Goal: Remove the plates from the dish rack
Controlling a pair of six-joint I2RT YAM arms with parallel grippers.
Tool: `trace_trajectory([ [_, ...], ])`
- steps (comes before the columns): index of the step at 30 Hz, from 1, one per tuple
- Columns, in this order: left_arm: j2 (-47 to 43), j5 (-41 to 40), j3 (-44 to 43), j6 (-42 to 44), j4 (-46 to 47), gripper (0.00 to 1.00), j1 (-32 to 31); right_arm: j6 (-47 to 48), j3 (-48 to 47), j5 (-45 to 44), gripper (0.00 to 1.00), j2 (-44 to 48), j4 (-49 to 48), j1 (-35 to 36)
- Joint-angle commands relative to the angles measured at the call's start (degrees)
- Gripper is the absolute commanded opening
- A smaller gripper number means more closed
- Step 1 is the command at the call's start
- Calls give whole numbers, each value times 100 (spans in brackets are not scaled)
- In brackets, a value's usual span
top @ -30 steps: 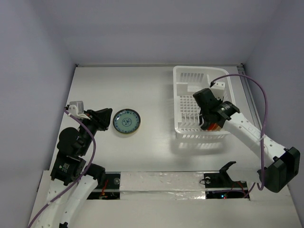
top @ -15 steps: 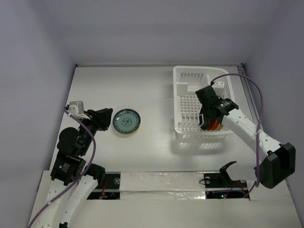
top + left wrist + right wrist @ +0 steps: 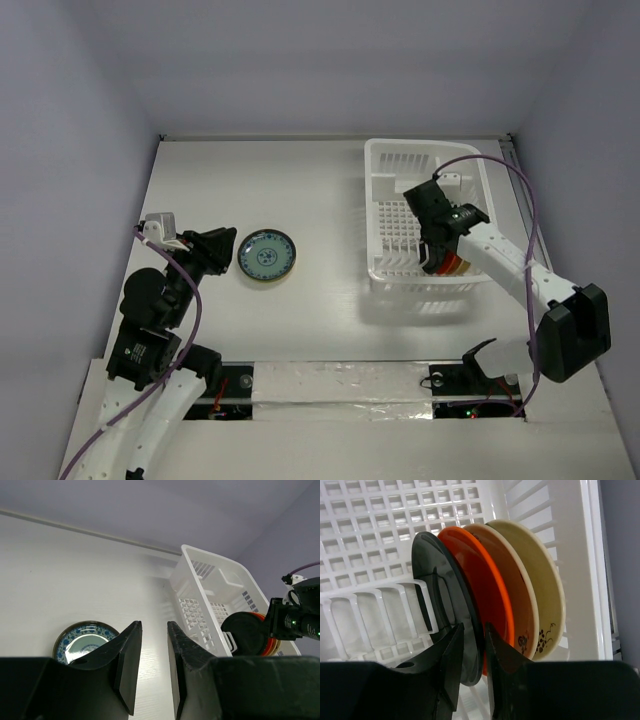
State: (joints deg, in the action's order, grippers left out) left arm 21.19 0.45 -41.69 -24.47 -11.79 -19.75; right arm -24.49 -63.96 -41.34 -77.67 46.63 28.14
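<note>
The white dish rack (image 3: pixel 400 150) stands at the right, also in the left wrist view (image 3: pixel 192 562) and the right wrist view (image 3: pixel 592 555). Several plates stand on edge at its near end: black (image 3: pixel 437 565), orange-red (image 3: pixel 487 580), beige (image 3: pixel 522 585) and pale yellow (image 3: pixel 547 580). My right gripper (image 3: pixel 436 252) (image 3: pixel 474 627) is inside the rack, its jaws open around the black plate's rim. A white plate with blue pattern (image 3: pixel 267 256) (image 3: pixel 82 640) lies flat on the table. My left gripper (image 3: pixel 224 250) (image 3: pixel 154 625) hovers beside it, narrowly open and empty.
The rack's far half shows only bare lattice (image 3: pixel 380 525), and a row of upright dividers (image 3: pixel 375 615) stands in the near half. The table's right edge rail (image 3: pixel 520 190) runs close to the rack. Grey walls enclose the table on three sides.
My right arm has shifted, its wrist moving farther back over the rack and its elbow swinging left. The left arm and the blue-patterned plate have not moved.
</note>
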Motion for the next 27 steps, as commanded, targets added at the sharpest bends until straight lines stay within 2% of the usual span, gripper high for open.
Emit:
trace_trajectory([
  [1, -1, 52, 47, 47, 274, 24, 41, 120, -222, -23, 29, -37, -172, -28],
  [2, -1, 52, 47, 47, 265, 24, 41, 120, -230, -49, 28, -64, -172, -28],
  [3, 8, 52, 47, 47, 265, 24, 41, 129, -248, -67, 23, -99, -163, -28],
  [8, -10, 52, 47, 56, 265, 25, 41, 181, -379, -234, 8, -196, -32, -28],
  [15, -10, 61, 47, 56, 291, 25, 41, 471, -968, -603, 6, -196, 495, -28],
  [20, -18, 70, 47, 39, 291, 25, 41, 638, -1311, -621, 0, -249, 636, -28],
  [27, -1, 113, 56, 39, 309, 25, 41, 762, -1663, -752, 0, -495, 821, 157],
])
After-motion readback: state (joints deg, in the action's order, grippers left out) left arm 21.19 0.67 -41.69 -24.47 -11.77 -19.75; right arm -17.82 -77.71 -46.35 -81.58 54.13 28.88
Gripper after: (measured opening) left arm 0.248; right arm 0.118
